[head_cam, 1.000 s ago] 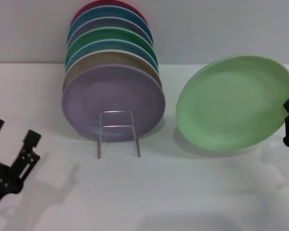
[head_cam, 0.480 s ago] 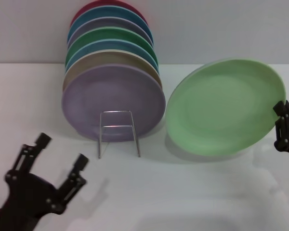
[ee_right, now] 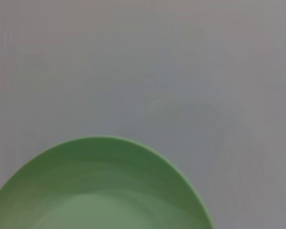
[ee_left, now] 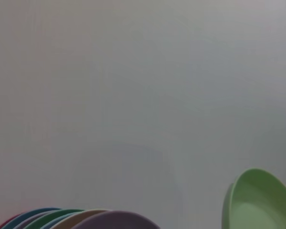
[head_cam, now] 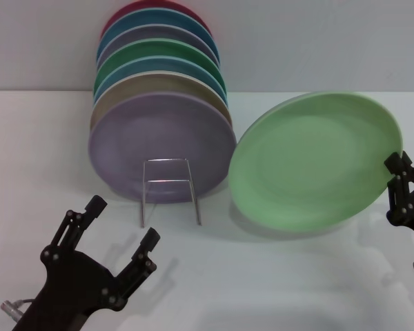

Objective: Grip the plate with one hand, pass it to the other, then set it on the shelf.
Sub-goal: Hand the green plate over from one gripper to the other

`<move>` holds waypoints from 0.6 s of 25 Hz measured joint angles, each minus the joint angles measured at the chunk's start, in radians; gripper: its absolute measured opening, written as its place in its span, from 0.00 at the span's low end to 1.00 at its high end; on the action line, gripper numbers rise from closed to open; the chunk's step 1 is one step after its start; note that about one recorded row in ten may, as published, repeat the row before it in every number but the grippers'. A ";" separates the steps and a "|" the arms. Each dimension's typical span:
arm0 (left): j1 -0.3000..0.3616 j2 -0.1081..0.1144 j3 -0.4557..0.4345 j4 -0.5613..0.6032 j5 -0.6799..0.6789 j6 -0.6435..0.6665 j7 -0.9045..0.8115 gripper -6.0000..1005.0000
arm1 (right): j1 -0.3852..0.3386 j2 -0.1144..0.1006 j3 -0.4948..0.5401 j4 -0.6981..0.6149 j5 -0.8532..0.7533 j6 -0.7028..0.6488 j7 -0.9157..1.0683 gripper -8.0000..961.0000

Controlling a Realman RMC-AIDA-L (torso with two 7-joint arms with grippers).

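The light green plate (head_cam: 314,162) hangs tilted above the table, right of the rack, its face turned toward me. My right gripper (head_cam: 399,172) is shut on its right rim, at the right edge of the head view. At the lower left, my left gripper (head_cam: 124,219) stands open with its fingers pointing up and right, well short of the plate and holding nothing. Part of the plate (ee_left: 260,202) shows in a corner of the left wrist view. The plate (ee_right: 100,186) also fills the lower part of the right wrist view.
A wire rack (head_cam: 169,189) at the back left holds several upright plates, with a lilac plate (head_cam: 162,141) at the front. Their rims (ee_left: 81,219) peek into the left wrist view. A white table (head_cam: 262,276) lies below and a grey wall behind.
The right gripper has carried the plate leftward, closer to the rack. The left gripper has come down and moved right, toward the middle, still open.
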 joint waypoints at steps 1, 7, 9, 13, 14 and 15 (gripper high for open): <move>0.004 0.000 0.004 -0.008 0.000 -0.006 0.013 0.86 | -0.003 0.000 0.000 -0.002 0.000 0.000 0.000 0.03; 0.019 0.000 0.029 -0.064 0.000 -0.076 0.058 0.86 | -0.039 0.000 -0.004 -0.041 0.004 0.008 -0.025 0.03; 0.020 0.000 0.036 -0.079 0.000 -0.099 0.072 0.86 | -0.058 0.000 -0.027 -0.066 0.027 0.016 -0.037 0.03; 0.021 0.000 0.039 -0.095 0.000 -0.128 0.076 0.86 | -0.076 0.000 -0.156 -0.104 0.176 0.023 -0.090 0.03; 0.019 0.000 0.039 -0.096 -0.001 -0.130 0.076 0.86 | -0.076 0.000 -0.211 -0.115 0.238 0.024 -0.117 0.03; 0.018 0.000 0.039 -0.097 -0.001 -0.131 0.076 0.86 | -0.076 0.000 -0.263 -0.127 0.297 0.026 -0.141 0.03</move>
